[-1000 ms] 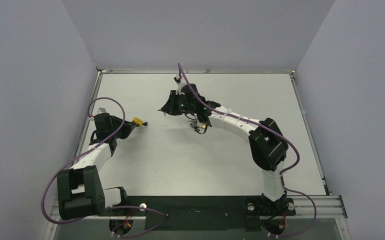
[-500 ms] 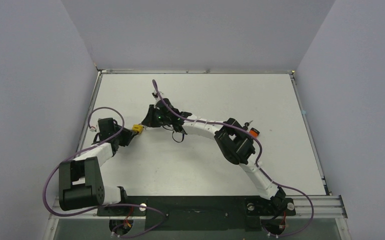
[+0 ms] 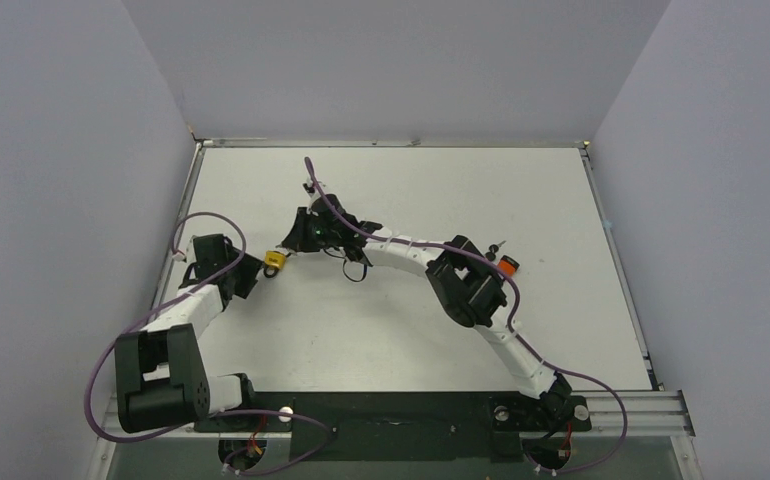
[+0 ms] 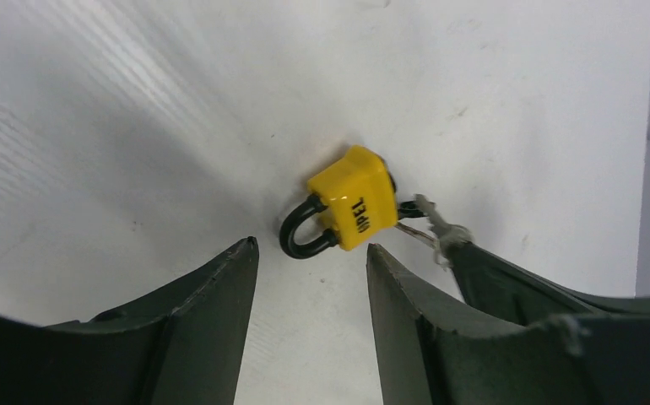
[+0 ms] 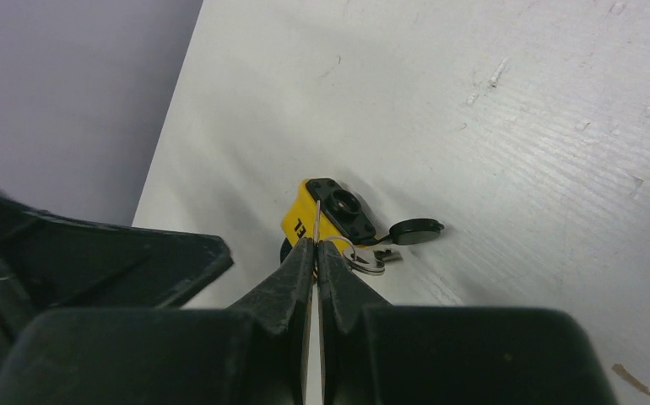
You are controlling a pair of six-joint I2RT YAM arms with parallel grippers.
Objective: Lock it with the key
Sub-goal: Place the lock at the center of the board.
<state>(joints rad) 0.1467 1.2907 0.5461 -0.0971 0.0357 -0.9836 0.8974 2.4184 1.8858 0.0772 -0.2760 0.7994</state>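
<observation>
A small yellow padlock point(image 3: 275, 260) with a black shackle lies on the white table at the left. In the left wrist view the padlock point(image 4: 351, 207) sits just beyond my open, empty left gripper point(image 4: 311, 249), and both shackle legs meet the body. My right gripper point(image 5: 316, 246) is shut on the key point(image 5: 362, 260). It pinches a thin blade at the padlock's point(image 5: 303, 221) black keyhole end, and the ring hangs beside it. I cannot tell whether the blade is inside the keyhole. In the top view the right gripper point(image 3: 294, 243) is just right of the padlock and the left gripper point(image 3: 249, 275) just left.
A small orange and black object point(image 3: 506, 265) lies on the table behind the right arm's elbow. The left wall stands close to the left arm. The padlock's black keyhole cover point(image 5: 414, 229) hangs open beside it.
The right arm swung left from mid-table to the padlock. The left gripper, which held the padlock a second ago, has let it go and drawn back a little.
</observation>
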